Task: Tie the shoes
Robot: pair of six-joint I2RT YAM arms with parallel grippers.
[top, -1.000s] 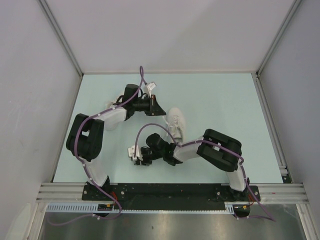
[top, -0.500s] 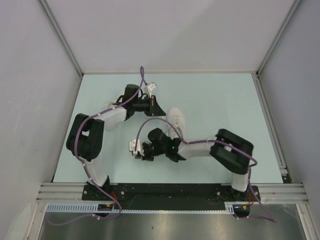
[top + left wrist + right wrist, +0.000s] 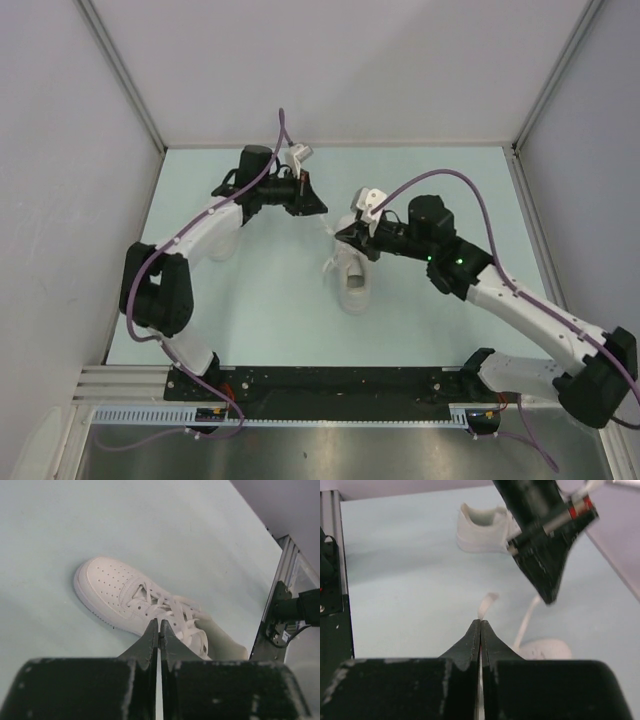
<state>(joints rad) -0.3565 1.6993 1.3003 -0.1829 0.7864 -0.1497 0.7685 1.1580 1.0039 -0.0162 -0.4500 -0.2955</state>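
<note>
right gripper (image 3: 340, 233) is hanging high above the toe end of the worked shoe (image 3: 353, 285), jaws pressed fully together. a short lace end (image 3: 487, 601) is poking out just past the tips in the right wrist view; it is looking pinched there. left gripper (image 3: 320, 207) is also sitting fully closed, just beyond the same toe and off to its left as the robot sees it. a lace strand (image 3: 526, 620) is rising from the toe area up to its tips, curving a little, so it is appearing to hold that strand. in the left wrist view the closed tips are lining up over the shoe's laced middle, and the pinch itself is not showing there.

the worked shoe is standing on its sole on the pale table (image 3: 450, 190), toe pointing away from the arm bases (image 3: 195, 372), heel opening facing them. laces (image 3: 165, 605) are lying loose across the tongue. both grippers are high above the toe end, near each other but apart.

second shoe (image 3: 482, 529) is sitting well beyond the left gripper from the worked shoe, upright on its sole, heel turned toward the right wrist camera. i cannot pick it out in the overhead view.
</note>
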